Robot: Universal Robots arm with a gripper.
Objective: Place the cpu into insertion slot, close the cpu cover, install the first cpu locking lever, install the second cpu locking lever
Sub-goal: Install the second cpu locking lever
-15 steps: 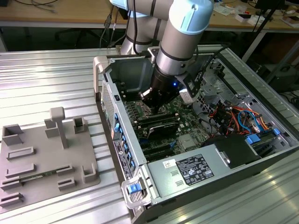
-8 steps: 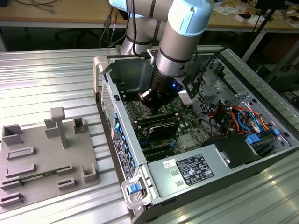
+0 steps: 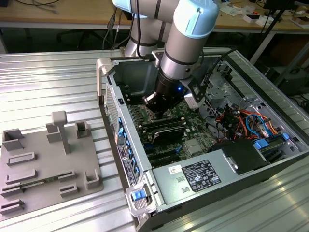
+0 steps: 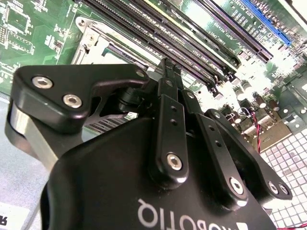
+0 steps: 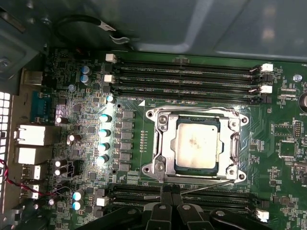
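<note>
In the first wrist view the cpu (image 5: pixel 196 145) lies flat in the insertion slot (image 5: pixel 154 116) on the green motherboard. Its silvery top shows through the window of the cpu cover (image 5: pixel 163 149), which is folded down over it. A thin wire locking lever (image 5: pixel 211 187) runs slanted along the socket edge nearest my gripper (image 5: pixel 171 191). The black fingers are shut together, their tips at that lever's end. In the second wrist view the gripper (image 4: pixel 169 67) points down at the board beside the socket. In the exterior view the gripper (image 3: pixel 157 110) reaches down into the open computer case (image 3: pixel 113 104).
Long black memory slots (image 5: pixel 187 76) run on both sides of the socket. Capacitors (image 5: pixel 103 139) stand in a row beside it. Inside the case lie a power supply (image 3: pixel 203 176), coloured cables (image 3: pixel 244 121) and a pale square heatsink (image 3: pixel 195 146). A grey fixture plate (image 3: pixel 43 164) sits at the exterior view's left.
</note>
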